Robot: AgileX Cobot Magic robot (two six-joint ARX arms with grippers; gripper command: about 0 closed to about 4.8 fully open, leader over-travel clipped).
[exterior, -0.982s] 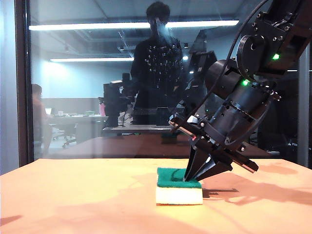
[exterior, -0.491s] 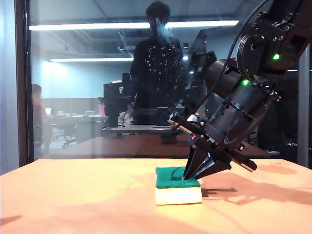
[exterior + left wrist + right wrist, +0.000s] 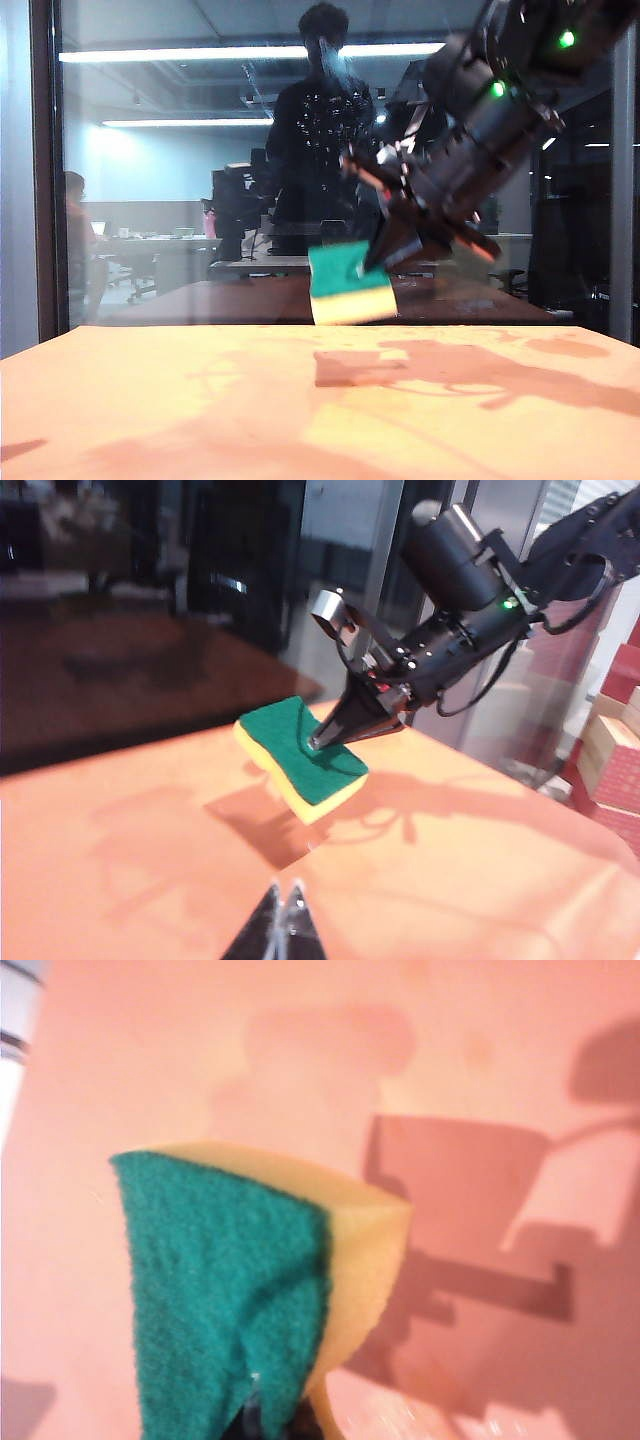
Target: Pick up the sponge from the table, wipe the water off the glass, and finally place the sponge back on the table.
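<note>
Sponge (image 3: 348,284) newly airborne, right end effector (image 3: 385,255)

Exterior view: low, near tabletop (image 3: 150,400) height, facing straight at the glass (image 3: 180,150), fairly close.
Left wrist view: from the left arm, looking across the tabletop (image 3: 480,860) toward the right arm, mid range; the left end effector (image 3: 281,925) tips show at the frame edge.
Right wrist view: from the right arm, aimed down at the tabletop (image 3: 150,1060), very near the sponge (image 3: 220,1300).
Shared: all three catch the sponge (image 3: 348,283) and tabletop; exterior and left wrist both see the right end effector (image 3: 385,250) from different angles.
</note>
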